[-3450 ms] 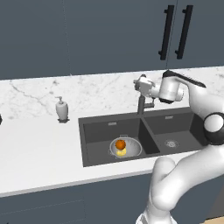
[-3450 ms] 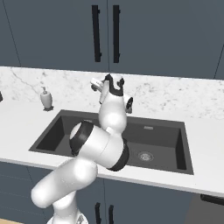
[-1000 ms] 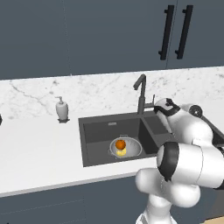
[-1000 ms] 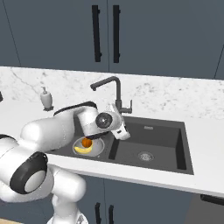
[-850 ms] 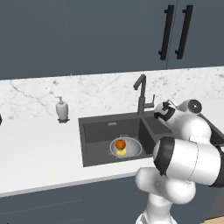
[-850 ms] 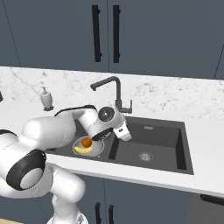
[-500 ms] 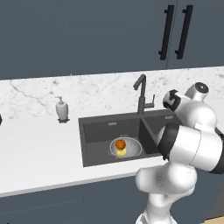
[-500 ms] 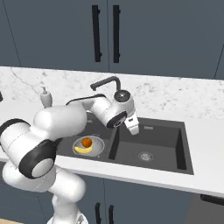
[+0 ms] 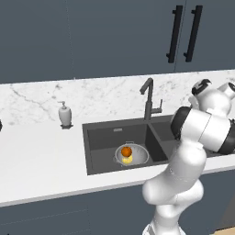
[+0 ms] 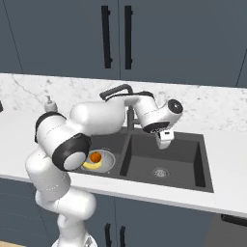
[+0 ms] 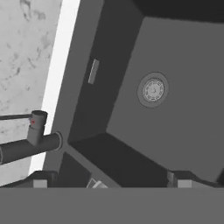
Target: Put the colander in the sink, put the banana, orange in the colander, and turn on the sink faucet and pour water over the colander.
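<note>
The colander (image 9: 136,158) stands in the left basin of the dark sink (image 9: 103,137), with the orange (image 9: 126,151) and the banana (image 9: 128,159) inside it. From the right base view the colander (image 10: 105,163), orange (image 10: 95,157) and banana (image 10: 90,166) sit just past my elbow. My gripper (image 10: 165,139) hangs open over the right basin of the sink (image 10: 190,157), to the right of the sink faucet (image 10: 115,91). Looking down, the hand view shows the right basin's drain (image 11: 153,90), the sink faucet (image 11: 30,146) at left, and wide-apart fingertips (image 11: 41,181) holding nothing. No water shows.
A white soap dispenser (image 9: 64,114) stands on the marble counter (image 9: 36,156) left of the sink. Dark cabinets with black handles (image 10: 106,36) rise above the backsplash. My own arm arches over the sink divider between faucet and right basin.
My hand has swung right, from beside the sink faucet to above the right basin. The jaws stayed open. Colander and fruit have not moved.
</note>
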